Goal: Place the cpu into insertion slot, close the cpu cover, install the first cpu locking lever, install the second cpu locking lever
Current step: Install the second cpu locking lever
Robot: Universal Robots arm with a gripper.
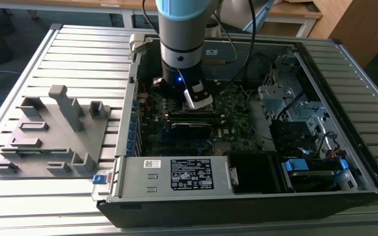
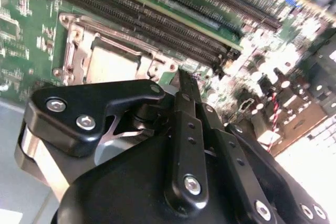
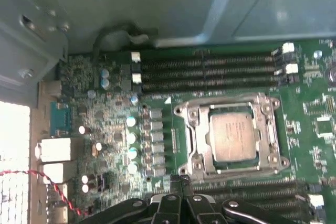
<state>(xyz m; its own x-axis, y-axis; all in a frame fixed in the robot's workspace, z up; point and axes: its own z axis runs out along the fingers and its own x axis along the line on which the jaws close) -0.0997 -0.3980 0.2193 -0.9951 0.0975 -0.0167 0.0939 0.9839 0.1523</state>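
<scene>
The cpu [image 3: 233, 137] lies flat in the insertion slot [image 3: 195, 148], its grey metal top showing through the window of the cpu cover [image 3: 265, 129]. The silvery cover frame lies down around the chip. In the second wrist view the cpu [image 2: 111, 65] sits just beyond my fingertips. My gripper [image 3: 181, 181] is shut with nothing in it, its black fingers [image 2: 181, 85] pressed together and hovering beside one edge of the socket, close above the board. In the exterior view the gripper [image 1: 199, 104] reaches down into the open computer case over the motherboard.
Long black memory slots [image 3: 210, 69] flank the socket on two sides. A grey box with a white label [image 1: 175, 174] fills the case's near side, with drive bays and cables [image 1: 307, 147] at the exterior view's right. A grey fixture [image 1: 51, 132] stands outside the case.
</scene>
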